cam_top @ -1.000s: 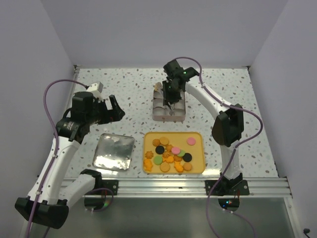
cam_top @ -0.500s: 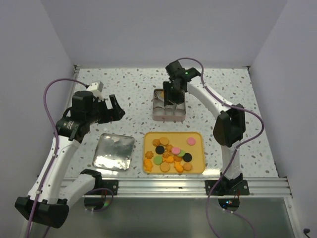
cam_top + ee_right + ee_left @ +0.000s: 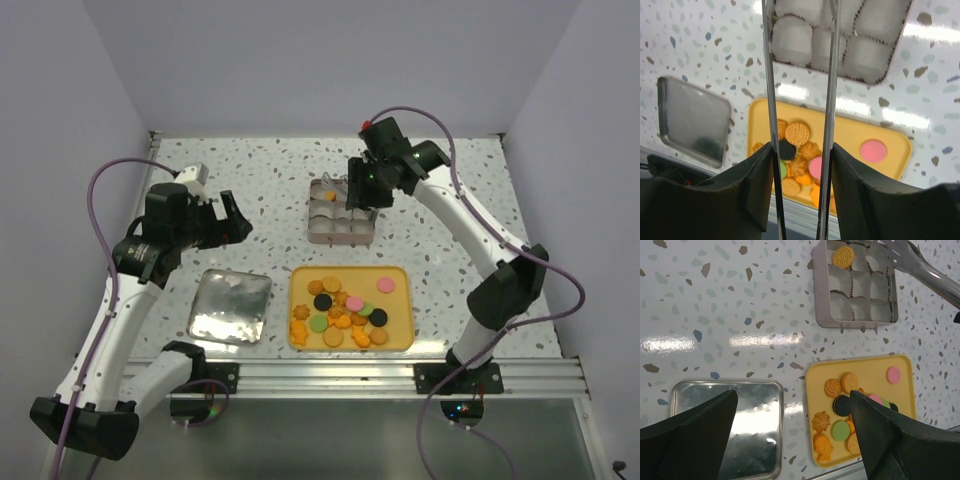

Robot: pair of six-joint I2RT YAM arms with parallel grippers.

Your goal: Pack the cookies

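Note:
The cookies [image 3: 340, 310] lie in a heap on a yellow tray [image 3: 397, 322]; they also show in the left wrist view [image 3: 842, 405] and right wrist view [image 3: 799, 134]. A box of white paper cups [image 3: 340, 238] stands behind the tray, with one tan cookie [image 3: 328, 197] in its back left cup [image 3: 843, 256]. My right gripper [image 3: 365, 185] is part open, holding metal tongs [image 3: 771, 100], held over the box's right side; the tongs' arms are spread and empty [image 3: 920, 267]. My left gripper [image 3: 232, 220] is open and empty, high above the table's left side.
A shiny metal lid [image 3: 230, 305] lies flat left of the yellow tray, also seen in the left wrist view [image 3: 755, 430]. Walls close the table at the back and both sides. A metal rail runs along the near edge.
The right arm has lifted the tongs out of the box and swung right. A tan cookie now lies in the back left cup. The left arm has not moved.

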